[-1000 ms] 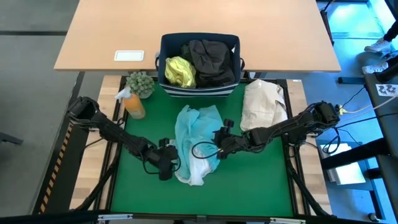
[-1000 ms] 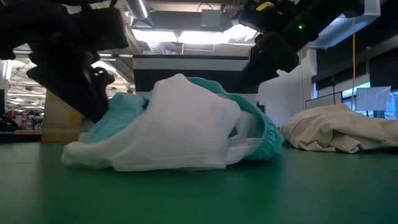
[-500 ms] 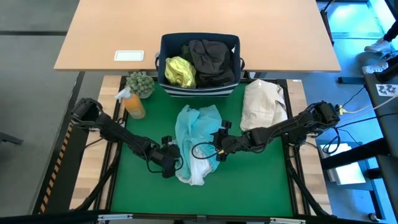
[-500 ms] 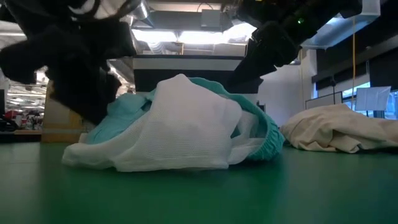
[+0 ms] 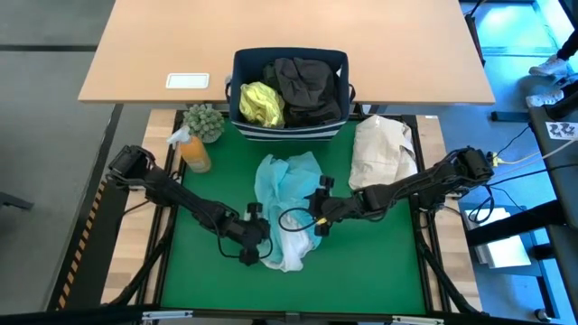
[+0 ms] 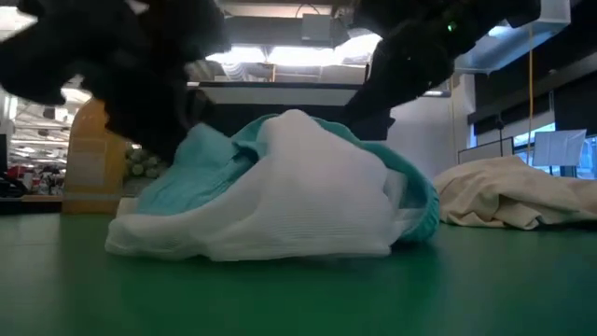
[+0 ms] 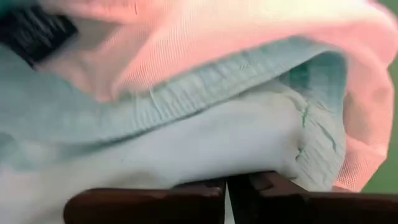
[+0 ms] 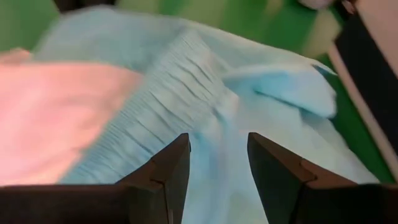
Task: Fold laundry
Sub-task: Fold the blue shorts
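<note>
The turquoise garment [image 5: 287, 200] lies crumpled in the middle of the green mat, its pale inner side showing at the near end [image 6: 298, 210]. My left gripper [image 5: 256, 240] is at the garment's near left edge, shut on the cloth [image 7: 205, 137]. My right gripper [image 5: 318, 219] stands open at the garment's right side, its fingers over turquoise cloth [image 8: 217, 93]; whether they touch it I cannot tell. More laundry, a yellow-green shirt [image 5: 260, 102] and dark garments [image 5: 309, 88], lies in the bin. My left gripper is shut on the garment's near left edge [image 7: 231, 171], beside a ribbed hem. The fingers come in low and slanting steeply down from the table's left. The shut fingers themselves hide how many layers they have. The garment rests on the mat.
The navy bin [image 5: 237, 83] stands at the mat's far edge. A cream cloth bundle [image 5: 382, 149] lies at the far right. An orange bottle [image 5: 194, 152] and a small plant [image 5: 204, 119] stand at the far left. Bare mat [image 5: 361, 262] lies near the front.
My left gripper has gone toward the table's right edge into the garment's near left edge and has shut there. The garment's near part has been pushed rightward and bunched up a little higher.
</note>
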`<state>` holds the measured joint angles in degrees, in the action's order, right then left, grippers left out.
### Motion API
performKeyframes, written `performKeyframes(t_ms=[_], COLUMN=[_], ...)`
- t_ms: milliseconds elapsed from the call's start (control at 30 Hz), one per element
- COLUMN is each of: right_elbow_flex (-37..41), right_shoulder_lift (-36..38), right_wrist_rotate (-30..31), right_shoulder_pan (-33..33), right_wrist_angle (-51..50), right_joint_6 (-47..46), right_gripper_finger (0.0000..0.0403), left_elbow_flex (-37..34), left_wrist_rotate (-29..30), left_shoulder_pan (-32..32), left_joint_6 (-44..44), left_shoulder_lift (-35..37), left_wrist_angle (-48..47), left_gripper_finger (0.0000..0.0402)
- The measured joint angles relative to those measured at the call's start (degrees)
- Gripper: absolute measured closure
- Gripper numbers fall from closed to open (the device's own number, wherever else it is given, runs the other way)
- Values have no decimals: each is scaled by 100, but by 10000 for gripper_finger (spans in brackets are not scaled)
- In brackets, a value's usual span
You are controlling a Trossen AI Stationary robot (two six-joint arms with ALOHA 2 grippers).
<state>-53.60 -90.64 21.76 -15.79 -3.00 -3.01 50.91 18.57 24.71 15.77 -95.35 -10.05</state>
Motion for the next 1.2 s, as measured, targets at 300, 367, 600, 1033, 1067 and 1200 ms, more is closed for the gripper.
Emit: performKeyframes(t_ms=[300, 367, 600, 1033, 1067, 1200], right_elbow_flex=[0, 0, 0, 0, 0, 0], right_shoulder_lift=[475, 563, 636, 642, 642, 642], right_wrist_rotate=[-129, -22, 278, 359, 358, 358], right_shoulder_pan=[-330, -426, -638, -632, -632, -632], right_wrist_angle=[-5, 6, -24, -13, -16, -14], right_joint_6=[61, 144, 332, 345, 342, 339], right_gripper_finger=[242, 242, 242, 242, 242, 242], left_elbow_flex=[1128, 1336, 1658, 1407, 1316, 988], left_wrist_rotate=[364, 387, 178, 93, 175, 503], left_shoulder_pan=[27, 57, 87, 615, 651, 706], left_joint_6=[-295, -346, -312, 519, 541, 664], left_shoulder_lift=[7, 7, 15, 15, 15, 15], left_wrist_angle=[-1521, -1865, -2897, -3748, -3710, -3460], left_gripper_finger=[401, 401, 401, 369, 359, 314])
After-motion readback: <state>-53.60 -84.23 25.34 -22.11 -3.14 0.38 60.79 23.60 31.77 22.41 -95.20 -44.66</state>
